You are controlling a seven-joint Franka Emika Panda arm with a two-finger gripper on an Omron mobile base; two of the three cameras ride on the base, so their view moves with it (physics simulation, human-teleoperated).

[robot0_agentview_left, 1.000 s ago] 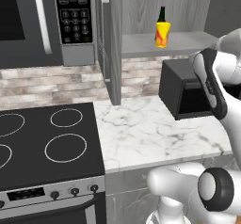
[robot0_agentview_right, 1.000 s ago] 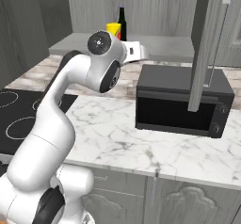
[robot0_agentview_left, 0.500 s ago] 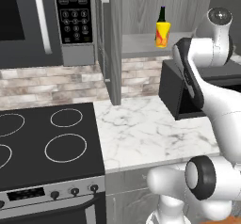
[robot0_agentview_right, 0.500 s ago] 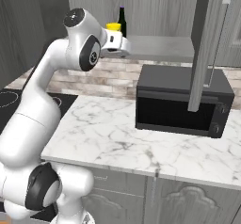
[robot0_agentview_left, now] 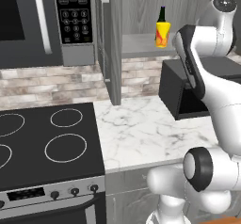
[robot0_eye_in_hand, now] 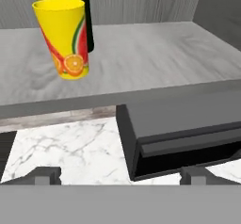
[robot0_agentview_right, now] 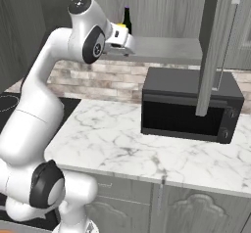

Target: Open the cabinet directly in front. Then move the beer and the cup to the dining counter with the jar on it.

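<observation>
I have the cabinet (robot0_agentview_left: 113,53) open, so that step looks done. On its shelf (robot0_eye_in_hand: 141,63), at about ten o'clock in the hand view, the yellow cup (robot0_eye_in_hand: 63,37) stands just in front of the dark beer bottle (robot0_eye_in_hand: 80,2), neither lifted yet. My claw (robot0_eye_in_hand: 120,173) is spread wide and empty, short of the shelf above the marble worktop (robot0_agentview_left: 146,133) and black microwave (robot0_agentview_right: 188,104); both carries to the dining counter remain.

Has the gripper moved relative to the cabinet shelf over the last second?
Yes. In the right base view the gripper has moved up and left from in front of the shelf's edge to in front of the cup, still short of it, and is open.
</observation>
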